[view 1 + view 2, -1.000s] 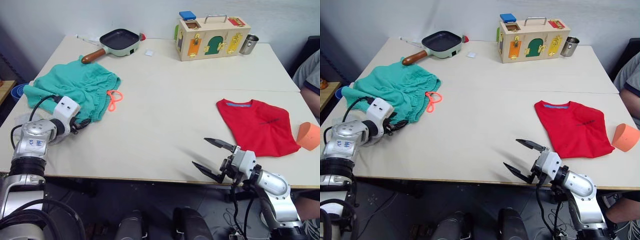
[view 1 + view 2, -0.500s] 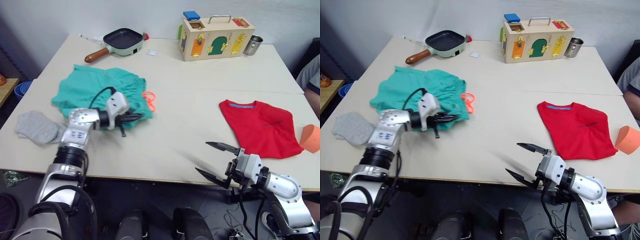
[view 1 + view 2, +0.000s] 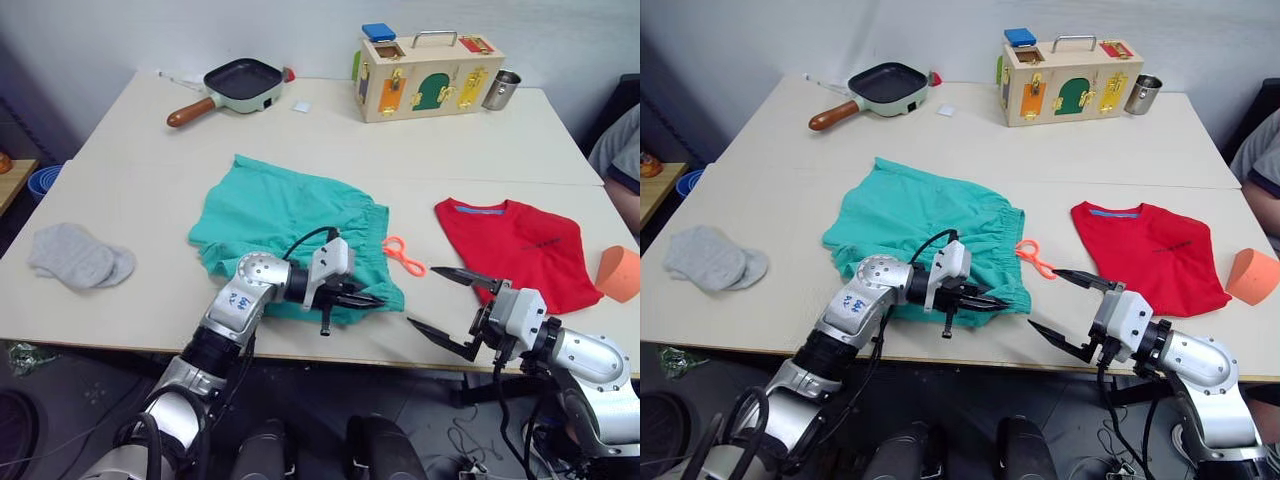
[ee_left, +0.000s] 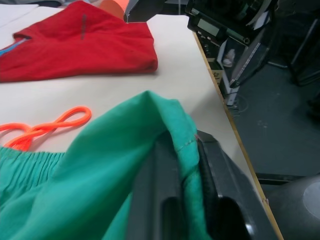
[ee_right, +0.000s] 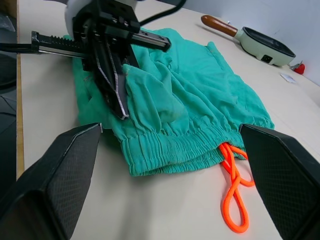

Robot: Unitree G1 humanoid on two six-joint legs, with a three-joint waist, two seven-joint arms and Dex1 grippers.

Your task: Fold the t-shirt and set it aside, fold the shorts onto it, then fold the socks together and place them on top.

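The left gripper (image 3: 365, 299) clamps the shorts (image 3: 285, 215); the right gripper (image 3: 450, 305) gapes at 3 o'clock, ready to start folding.

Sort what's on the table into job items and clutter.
Job items:
shorts, pinched by the left gripper
t-shirt, folded
socks

Clutter:
pan
latch box
metal cup
orange cone

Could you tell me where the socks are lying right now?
In the left eye view the socks lie near the table's left edge, apart from the shorts to their right.
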